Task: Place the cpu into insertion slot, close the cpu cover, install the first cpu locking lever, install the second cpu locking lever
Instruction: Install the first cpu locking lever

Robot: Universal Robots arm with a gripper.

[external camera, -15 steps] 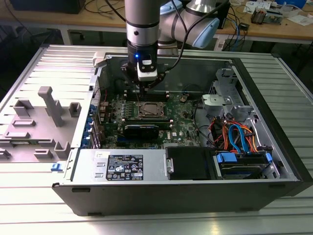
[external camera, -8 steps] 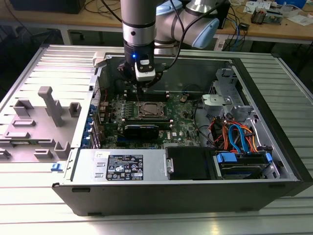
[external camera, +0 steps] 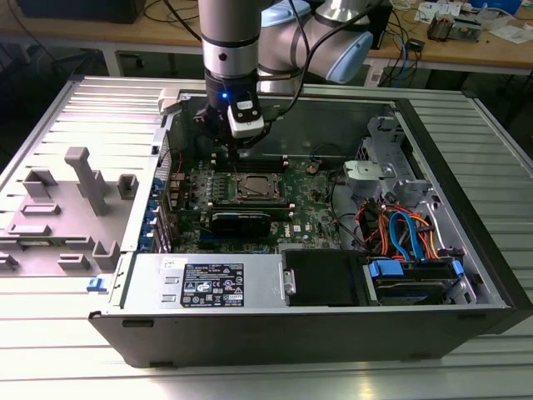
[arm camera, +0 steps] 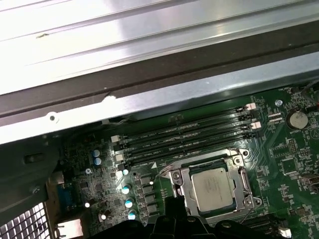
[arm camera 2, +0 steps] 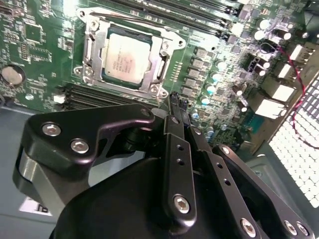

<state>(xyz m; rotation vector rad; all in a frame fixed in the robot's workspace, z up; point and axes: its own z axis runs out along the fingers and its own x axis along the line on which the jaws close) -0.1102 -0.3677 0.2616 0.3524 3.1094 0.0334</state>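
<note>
The cpu (arm camera 2: 125, 57), a small square chip with a silvery-tan top, lies flat in its socket on the green motherboard (external camera: 304, 218). It also shows in the exterior view (external camera: 255, 188) and the first wrist view (arm camera: 215, 185). The cpu cover (arm camera 2: 94, 47), a thin silvery frame, lies down around the chip's edges (arm camera: 185, 186). Thin wire levers (arm camera: 199, 160) run along the socket's sides. My gripper (arm camera 2: 177, 99) hangs just above the board beside the socket, its black fingers drawn together with nothing between them. In the exterior view the gripper (external camera: 236, 150) is behind the socket, towards that view's left.
The open computer case (external camera: 466, 208) surrounds the board. Memory slots (arm camera: 184, 134) lie behind the socket. A black card (external camera: 240, 222) sits in front of the socket. Drive bays with orange and blue cables (external camera: 404, 233) fill the exterior view's right. A grey fixture (external camera: 83, 179) stands outside the case.
</note>
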